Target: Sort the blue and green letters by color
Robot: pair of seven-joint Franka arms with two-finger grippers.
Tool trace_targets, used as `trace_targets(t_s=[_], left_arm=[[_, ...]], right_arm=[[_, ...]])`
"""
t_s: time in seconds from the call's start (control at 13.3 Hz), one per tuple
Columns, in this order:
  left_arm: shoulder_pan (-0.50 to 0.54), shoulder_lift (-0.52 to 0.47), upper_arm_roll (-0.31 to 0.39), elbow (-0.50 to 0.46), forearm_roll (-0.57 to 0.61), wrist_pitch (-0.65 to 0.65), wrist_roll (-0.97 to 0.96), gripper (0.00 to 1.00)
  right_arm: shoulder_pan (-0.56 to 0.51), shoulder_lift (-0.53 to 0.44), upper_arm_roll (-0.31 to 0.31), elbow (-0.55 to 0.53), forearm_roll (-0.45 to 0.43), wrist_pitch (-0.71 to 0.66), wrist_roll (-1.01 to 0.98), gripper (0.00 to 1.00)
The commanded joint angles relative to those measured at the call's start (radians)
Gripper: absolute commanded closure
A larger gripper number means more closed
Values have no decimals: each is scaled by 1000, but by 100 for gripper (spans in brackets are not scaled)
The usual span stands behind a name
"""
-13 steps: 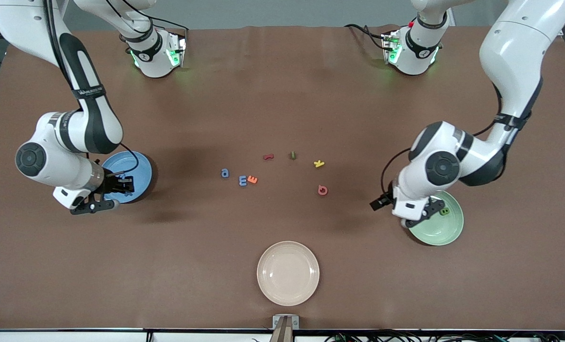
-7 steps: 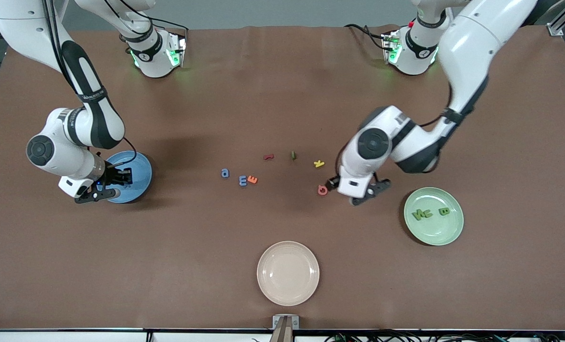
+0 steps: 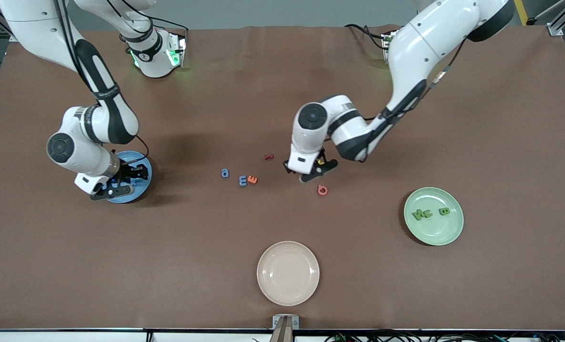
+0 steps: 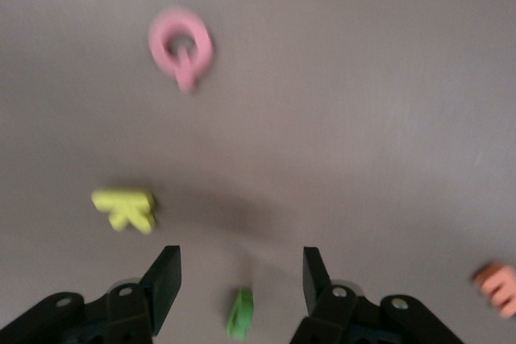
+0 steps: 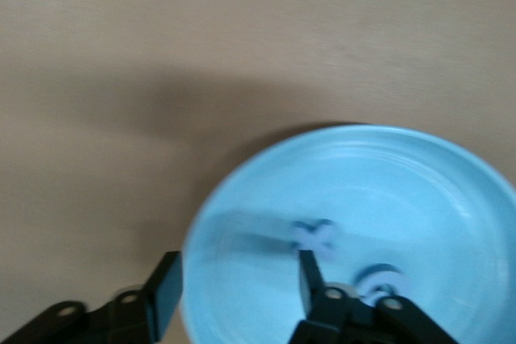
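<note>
My left gripper [image 3: 313,170] [image 4: 239,267] hangs open low over the middle of the table, its fingers either side of a small green letter bit [image 4: 240,313] lying on the cloth. In the front view the hand hides that bit. Green letters [image 3: 423,214] and a green B [image 3: 444,211] lie in the green plate [image 3: 433,235]. My right gripper [image 3: 122,183] [image 5: 239,271] is open over the blue plate [image 3: 129,159] [image 5: 387,191], which holds a blue x [image 5: 314,235] and a blue c [image 5: 379,279]. A blue a [image 3: 225,173] and a blue E [image 3: 243,180] lie on the cloth.
A yellow K [image 4: 125,209] sits right beside the left gripper. A pink Q [image 3: 322,190] lies nearer the front camera. An orange E [image 3: 252,179] touches the blue E, and a dark red letter [image 3: 269,156] lies close by. A cream plate [image 3: 288,272] is near the front edge.
The left arm swept from the green plate to the middle of the table, over the green bit. The right gripper went from shut to open over the blue plate.
</note>
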Motion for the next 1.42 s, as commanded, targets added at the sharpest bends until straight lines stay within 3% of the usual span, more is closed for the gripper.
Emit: trace_targets(t_s=[0.0,0.45,0.67,0.97,1.2,1.35], left_arm=[[-54,7,41,13,24,7,-34,32],[-74,10,43,-3,27,7,-67,48],[-81,12,43,-22,27,7,-74,57],[-92,19,43,-22,27,7,-84,59],[-98,22,43,-20,27,7,-90,68],[-101,22,43,-20,25,7,-90,83]], right_arm=[[35,-39,1,-29,-12,-6,69,14],[274,-24,4,38,0,-38,470,1],[374,13,4,107,2,-38,696,0],[448,108,4,191,2,-18,842,0],[466,156,4,193,2,66,845,5],[482,162,4,190,2,71,864,17]])
